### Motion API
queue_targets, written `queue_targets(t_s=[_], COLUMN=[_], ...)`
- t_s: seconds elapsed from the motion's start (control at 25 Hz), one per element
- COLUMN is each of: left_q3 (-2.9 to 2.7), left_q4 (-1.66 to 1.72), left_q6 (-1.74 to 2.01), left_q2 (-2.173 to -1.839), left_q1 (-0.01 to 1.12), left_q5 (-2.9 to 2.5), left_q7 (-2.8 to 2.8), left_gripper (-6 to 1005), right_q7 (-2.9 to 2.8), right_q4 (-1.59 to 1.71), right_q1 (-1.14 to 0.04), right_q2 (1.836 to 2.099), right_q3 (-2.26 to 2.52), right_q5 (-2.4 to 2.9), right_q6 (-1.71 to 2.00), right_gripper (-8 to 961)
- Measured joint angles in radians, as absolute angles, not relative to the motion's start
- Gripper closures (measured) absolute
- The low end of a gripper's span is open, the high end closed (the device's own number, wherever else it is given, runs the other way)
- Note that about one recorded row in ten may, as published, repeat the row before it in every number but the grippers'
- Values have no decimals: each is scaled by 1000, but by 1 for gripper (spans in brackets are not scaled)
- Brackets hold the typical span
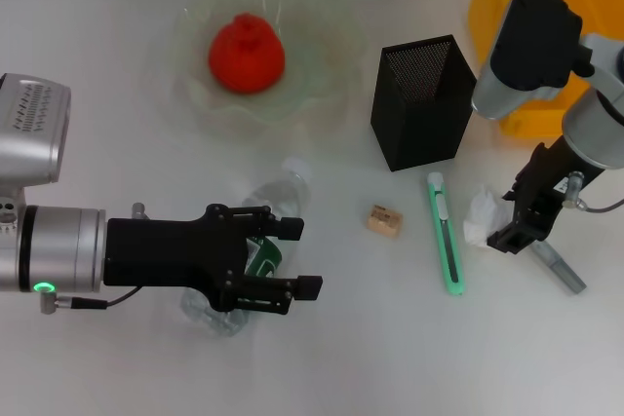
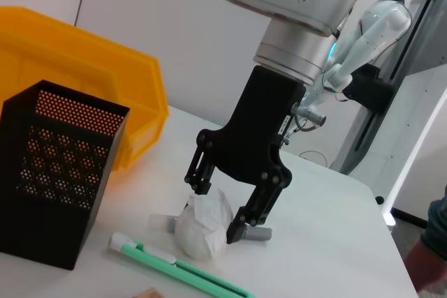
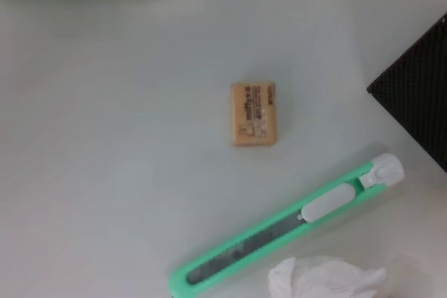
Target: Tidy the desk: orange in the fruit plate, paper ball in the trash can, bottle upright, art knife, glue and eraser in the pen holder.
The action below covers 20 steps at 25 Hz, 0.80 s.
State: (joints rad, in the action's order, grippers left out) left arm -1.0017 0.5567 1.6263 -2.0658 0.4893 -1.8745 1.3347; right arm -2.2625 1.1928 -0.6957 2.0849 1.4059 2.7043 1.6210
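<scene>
The orange (image 1: 246, 54) lies in the fruit plate (image 1: 200, 99) at the back. The bottle (image 1: 276, 192) lies on its side at the front left, cap pointing to the back. My left gripper (image 1: 301, 258) hovers open over its labelled middle. My right gripper (image 1: 505, 219) is low at the right, and its open fingers (image 2: 241, 225) straddle the paper ball (image 1: 480, 213), which rests on the table (image 2: 202, 227). The grey glue (image 1: 558, 265) lies just to the right of the ball. The art knife (image 1: 446, 236) and the eraser (image 1: 384, 219) lie in front of the pen holder (image 1: 421, 99).
The trash can (image 1: 502, 7) stands at the back right, beside the pen holder and behind my right arm. The right wrist view shows the eraser (image 3: 253, 113), the knife (image 3: 293, 228) and the edge of the paper ball (image 3: 325, 278) close together.
</scene>
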Motion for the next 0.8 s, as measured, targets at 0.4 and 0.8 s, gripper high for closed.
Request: queue_targets(t_s=[0.4, 0.8], left_q3=[-1002, -996], left_q4=[559, 565], left_q6=[1631, 1633], left_q2=[-2062, -2058], left_q1=[489, 489], left_q5=[-1874, -1874], left_q7=[1336, 1347], left_gripper=[184, 186], right_q7=[-2135, -2123], right_q4=[1450, 1623], right_q1=[-610, -552], right_q2=[2077, 2047], right_q3=[1014, 524], right_q5=[2591, 2412], right_q6=[1826, 1695], right_gripper=[424, 421])
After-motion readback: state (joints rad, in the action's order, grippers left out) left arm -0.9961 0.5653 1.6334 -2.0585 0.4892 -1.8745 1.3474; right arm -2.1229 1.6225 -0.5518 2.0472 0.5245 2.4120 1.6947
